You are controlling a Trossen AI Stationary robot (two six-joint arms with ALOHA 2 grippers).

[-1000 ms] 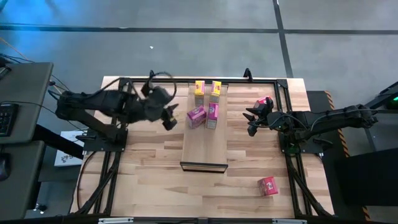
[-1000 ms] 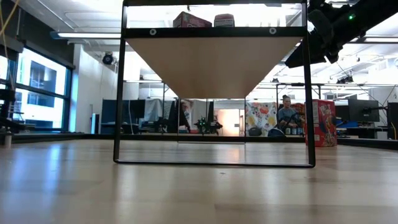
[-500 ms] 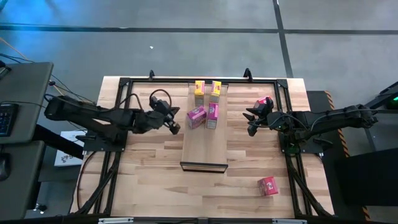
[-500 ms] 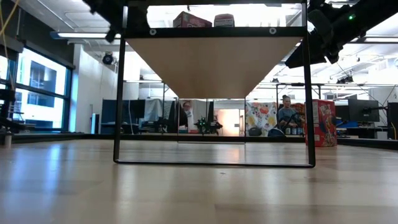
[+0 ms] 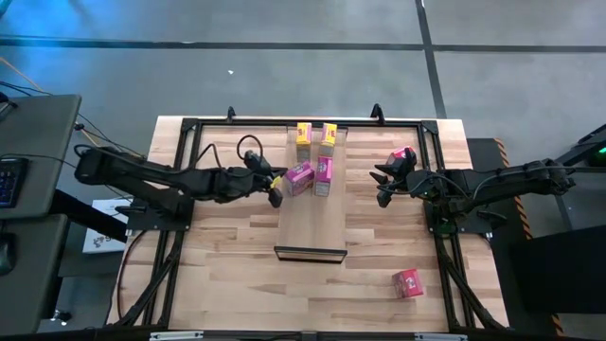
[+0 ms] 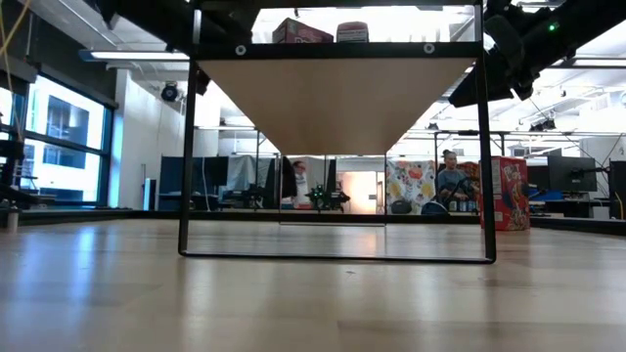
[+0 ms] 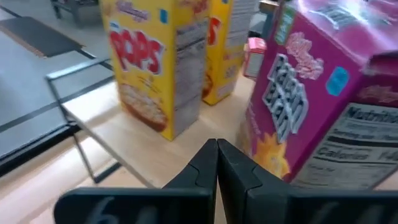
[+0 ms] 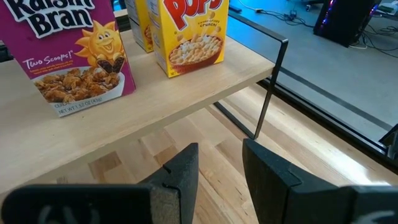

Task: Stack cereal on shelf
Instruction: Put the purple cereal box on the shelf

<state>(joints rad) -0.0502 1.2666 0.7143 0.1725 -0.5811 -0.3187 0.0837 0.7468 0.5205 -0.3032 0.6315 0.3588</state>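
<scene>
The shelf [image 5: 311,223] is a pale board on a black frame. Two yellow cereal boxes [image 5: 303,134] [image 5: 329,134] stand at its far end. In front of them are two pink ones, the left one [image 5: 299,177] turned askew and the right one [image 5: 323,175] upright. My left gripper [image 5: 275,195] is shut at the shelf's left edge, close beside the askew pink box [image 7: 311,106]. My right gripper [image 5: 383,186] hovers open to the right of the shelf, with nothing between its fingers [image 8: 180,171]. One red box [image 5: 402,155] lies by the right arm and another [image 5: 407,282] near the front right. My left gripper points its shut fingertips [image 7: 217,155] level from the table's left at the shelf top, right beside the askew pink box's lower corner [image 7: 252,140]. Whether they touch the box, I cannot tell.
The black frame's posts and rails [image 5: 189,128] [image 5: 431,142] ring the shelf on both sides. The near half of the shelf board [image 5: 311,237] is bare wood. In the low view the shelf's underside [image 6: 333,98] spans the frame, high above the tabletop.
My left gripper has come down and gone toward the table's right edge, from left of the shelf to its left edge beside the askew pink box, and it has shut. The boxes and my right arm have kept still.
</scene>
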